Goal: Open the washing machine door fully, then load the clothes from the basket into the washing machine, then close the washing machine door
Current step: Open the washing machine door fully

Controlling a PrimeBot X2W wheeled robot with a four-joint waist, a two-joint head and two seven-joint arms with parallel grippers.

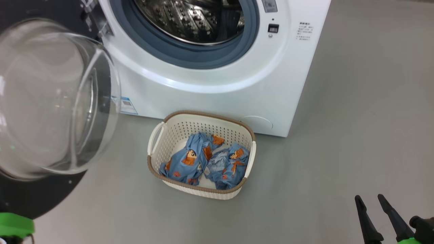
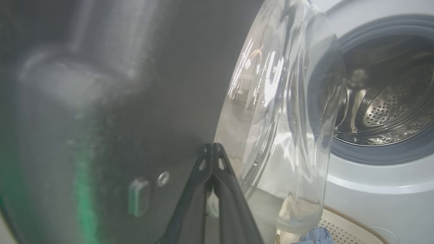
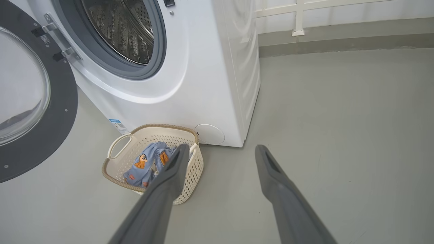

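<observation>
Presently, with my left gripper closed, tips at the inner rim of the open washing machine door, and my right gripper spread wide, I should push that door fully back before reaching the clothes in the basket.

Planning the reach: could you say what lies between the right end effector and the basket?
Bare grey floor separates the right end effector from the basket in the head view.

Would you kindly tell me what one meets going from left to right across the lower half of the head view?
washing machine door → basket holding the clothes → right gripper, its fingers apart.
</observation>
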